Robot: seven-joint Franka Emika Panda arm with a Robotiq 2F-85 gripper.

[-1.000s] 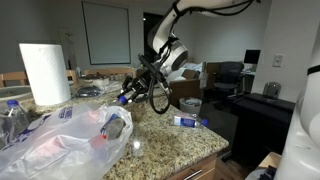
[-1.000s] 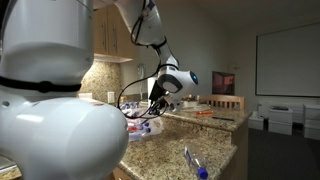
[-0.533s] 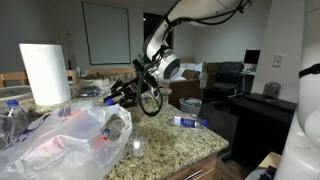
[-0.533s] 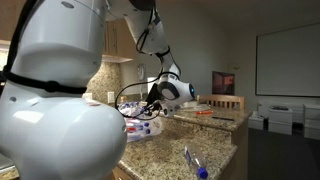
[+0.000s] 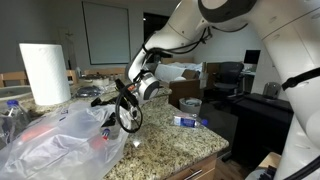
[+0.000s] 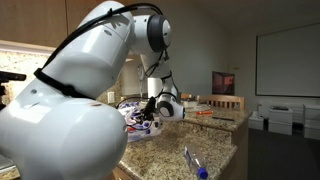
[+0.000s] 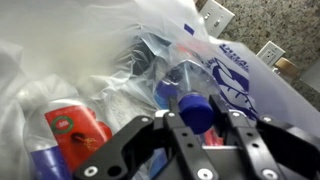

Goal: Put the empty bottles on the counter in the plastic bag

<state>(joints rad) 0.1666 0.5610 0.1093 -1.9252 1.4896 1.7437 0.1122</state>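
Closely seen in the wrist view, the gripper point(image 7: 196, 120) has its jaws pressed together on an empty bottle point(image 7: 190, 88), whose blue end shows between the fingers. It hangs over the mouth of the plastic bag point(image 7: 110, 35), where a red-labelled container point(image 7: 74, 126) lies inside. In an exterior view, the bag lies crumpled on the granite counter point(image 5: 165, 142). A second bottle point(image 5: 188, 121) lies near the counter's far edge, well apart from the bag.
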